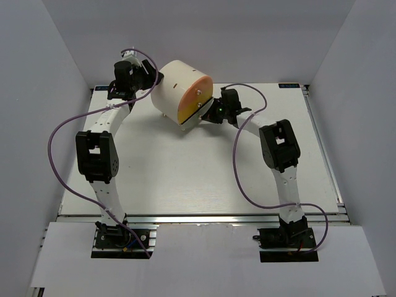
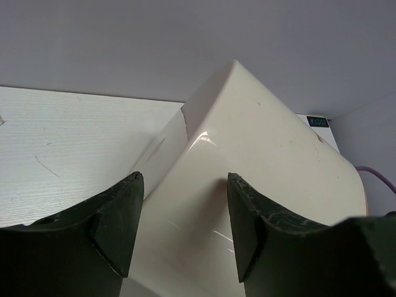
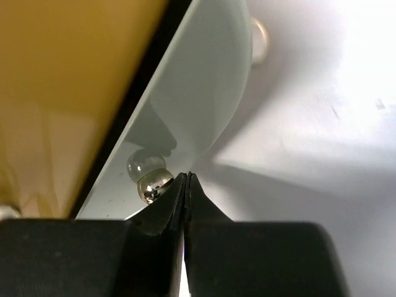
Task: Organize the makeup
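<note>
Bracing the cream box [image 1: 176, 86] at ten o'clock, the left tool [image 2: 184, 216] stands spread, likely steadying it; the right tool [image 3: 185, 185], pressed together, sits beside a drawer knob [image 3: 151, 179].

table [image 1: 185, 179]: white wood-grain top, lying flat, bare over most of the middle
cream box [image 1: 176, 86]: sitting at 12 o'clock near the far edge, orange-yellow face pointing toward 5 o'clock
left arm base [image 1: 120, 238]: sitting at 7 o'clock, near edge
right arm base [image 1: 288, 237]: sitting at 5 o'clock, near edge
</note>
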Controlling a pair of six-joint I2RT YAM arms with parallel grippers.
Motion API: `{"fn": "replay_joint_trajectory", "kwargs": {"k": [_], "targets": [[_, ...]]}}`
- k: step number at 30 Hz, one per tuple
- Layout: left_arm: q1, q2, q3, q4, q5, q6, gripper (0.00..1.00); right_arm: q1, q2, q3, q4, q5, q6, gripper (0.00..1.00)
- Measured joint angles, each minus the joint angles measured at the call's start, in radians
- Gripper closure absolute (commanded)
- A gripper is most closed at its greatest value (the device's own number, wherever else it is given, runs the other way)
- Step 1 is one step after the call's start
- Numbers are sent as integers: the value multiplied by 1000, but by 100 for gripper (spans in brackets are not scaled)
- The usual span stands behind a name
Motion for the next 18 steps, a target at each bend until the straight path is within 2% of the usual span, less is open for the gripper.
{"fn": "replay_joint_trajectory", "kwargs": {"k": [5,11,13,14,15,16,17,18], "targets": [[1,2,0,2,5,1,35,5,78,86,53,-11,18,100],[1,2,-4,8,-2,1,32,-1,105,98,80,-18,13,100],[0,-2,-11,15,-16,-4,28,-3,92,74,100,-23,-13,88],[-1,-7,-23,21,-28,-7,22,-8,74,46,103,-26,-33,80],[-2,-16,-33,23,-41,-8,21,-10,49,10,98,-31,-58,61],[-3,-23,-43,22,-58,-12,9,-12,24,-20,93,-36,-77,52],[-5,-34,-58,23,-74,-10,5,-17,-20,-77,97,-41,-127,44],[-6,-43,-71,22,-89,-14,2,-23,-63,-124,92,-46,-162,25]]}}
